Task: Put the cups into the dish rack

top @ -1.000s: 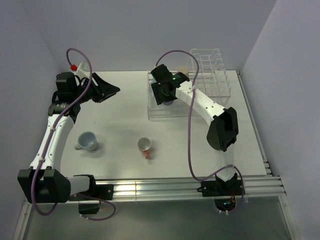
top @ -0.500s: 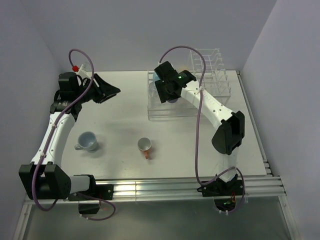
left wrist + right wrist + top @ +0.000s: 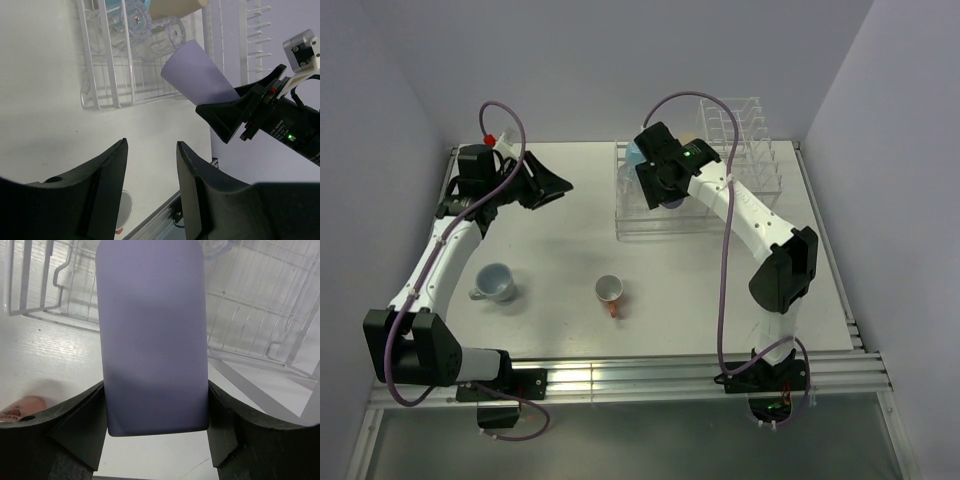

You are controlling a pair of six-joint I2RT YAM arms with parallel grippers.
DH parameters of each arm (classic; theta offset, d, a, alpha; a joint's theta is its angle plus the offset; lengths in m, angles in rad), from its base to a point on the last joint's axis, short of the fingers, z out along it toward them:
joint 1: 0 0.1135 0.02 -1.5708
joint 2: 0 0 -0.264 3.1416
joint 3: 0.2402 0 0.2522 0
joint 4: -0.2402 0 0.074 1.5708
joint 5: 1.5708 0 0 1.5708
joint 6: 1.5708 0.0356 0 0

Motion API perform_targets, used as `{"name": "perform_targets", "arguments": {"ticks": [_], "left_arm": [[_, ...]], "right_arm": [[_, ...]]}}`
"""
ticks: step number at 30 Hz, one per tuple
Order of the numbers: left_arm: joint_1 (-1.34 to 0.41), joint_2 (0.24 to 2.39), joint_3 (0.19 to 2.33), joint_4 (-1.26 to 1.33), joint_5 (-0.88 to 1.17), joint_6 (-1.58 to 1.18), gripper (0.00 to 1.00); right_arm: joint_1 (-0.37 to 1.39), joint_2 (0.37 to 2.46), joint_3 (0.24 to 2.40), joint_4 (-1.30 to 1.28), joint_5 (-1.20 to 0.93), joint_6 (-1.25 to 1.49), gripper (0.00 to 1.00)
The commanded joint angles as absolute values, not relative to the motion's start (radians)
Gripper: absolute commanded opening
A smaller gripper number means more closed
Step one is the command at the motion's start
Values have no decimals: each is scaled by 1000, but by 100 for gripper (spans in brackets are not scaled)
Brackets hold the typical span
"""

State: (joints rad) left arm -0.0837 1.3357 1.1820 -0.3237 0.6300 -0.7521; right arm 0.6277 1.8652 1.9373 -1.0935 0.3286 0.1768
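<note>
The purple cup is pinched between the two fingers of the right hand, one pressed on each side of it. It hangs over the low flat part of the rack, toward that part's left end. I cannot tell whether it touches the bars under it. From the left wrist the same cup shows tilted, sticking out of the black fingers toward the rack.

Inside the low part lie two glasses, side by side on the bars. Just beyond them is the tan cup, cut off by the picture's edge. The light blue cup peeks out at the far left corner of the rack, beside the right arm's wrist. The tall dividers stand at the far right.

Two mugs sit out on the desk, nearer the arm bases and well apart from the rack. The grey-blue mug is on the left with its handle pointing left. The orange mug is near the middle, mouth up, white inside, handle toward the near edge.

The left hand hovers over the far left of the desk, aimed toward the rack. Its fingers are spread with nothing between them
</note>
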Motion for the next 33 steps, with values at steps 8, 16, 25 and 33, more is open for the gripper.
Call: {"name": "perform_targets", "arguments": {"ticks": [8,16,25,33], "left_arm": [[-107,1358,1175,-304,611,-723,50],[-109,1374,1178,-319,612,-701,49],[-110,1391,1181,-322,615,-695,49],[-110,1396,1173,-325,612,-687,49]], "right_arm": [[614,1959,2068,-1199,281,130,0],[612,2049,2183,-1259,272,104,0],[611,2080,2172,-1262,258,91,0],[611,2105,2177,-1261,242,78,0]]}}
